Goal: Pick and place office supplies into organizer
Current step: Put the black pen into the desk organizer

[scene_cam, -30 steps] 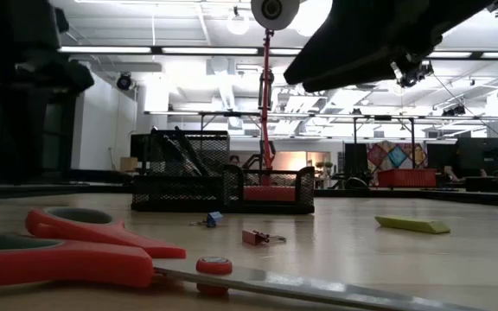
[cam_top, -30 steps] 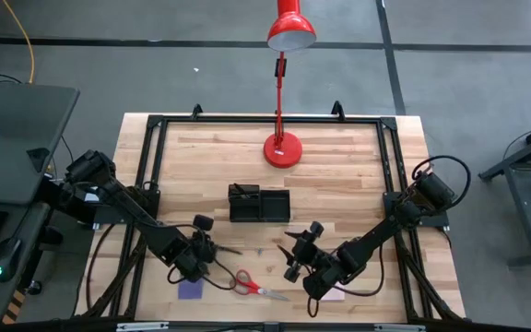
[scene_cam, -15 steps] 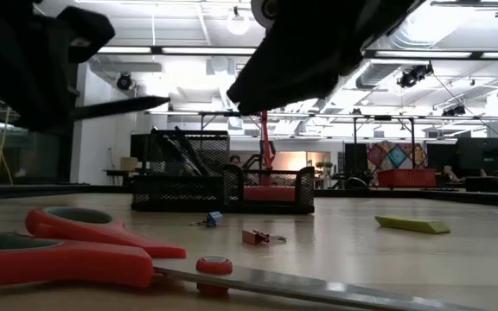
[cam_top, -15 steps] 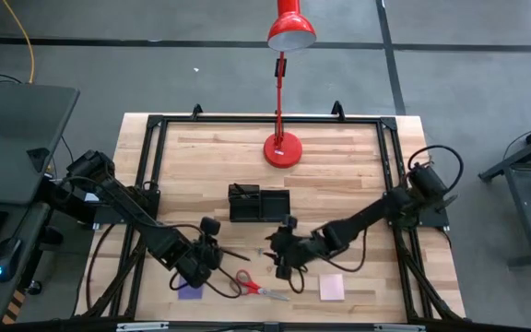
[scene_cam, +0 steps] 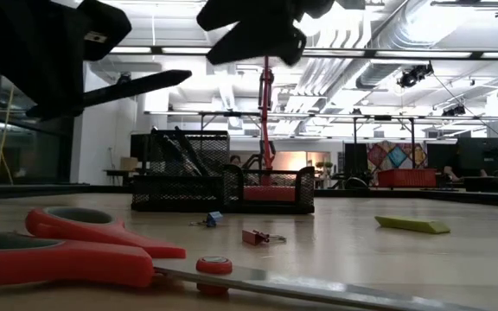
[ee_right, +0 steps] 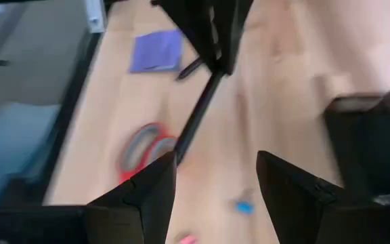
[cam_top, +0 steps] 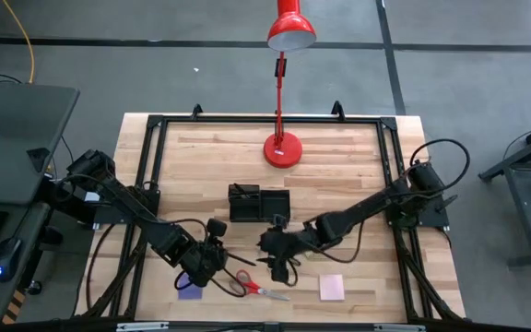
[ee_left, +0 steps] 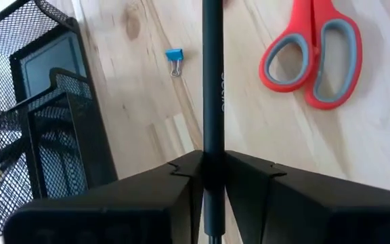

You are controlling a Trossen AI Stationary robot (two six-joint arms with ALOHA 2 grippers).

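Table (cam_top: 339,157) first: I had the organizer (cam_top: 259,204) sitting mid-table, just in front of the red lamp (cam_top: 283,148). Its taller cell already looked to hold something dark, prob pens; can't say how many. Still loose on the wood: red-handled scissors (cam_top: 252,284) near the front edge, purple pad (cam_top: 190,290) under my left arm, pink pad (cam_top: 332,287) to the right, plus small binder clips (scene_cam: 258,237) btwn scissors and organizer. So I judged the job only partly done, most items left.

Left gripper (ee_left: 213,163) was pinching a black pen (ee_left: 212,74), lifted off the table, front-left of the organizer. Pen's long axis ran roughly level, free end pointing toward the table's middle, not straight at the organizer, which sat off to one side.

Right gripper (ee_right: 215,177) was about half open, empty, hovering close by, just front of the organizer.
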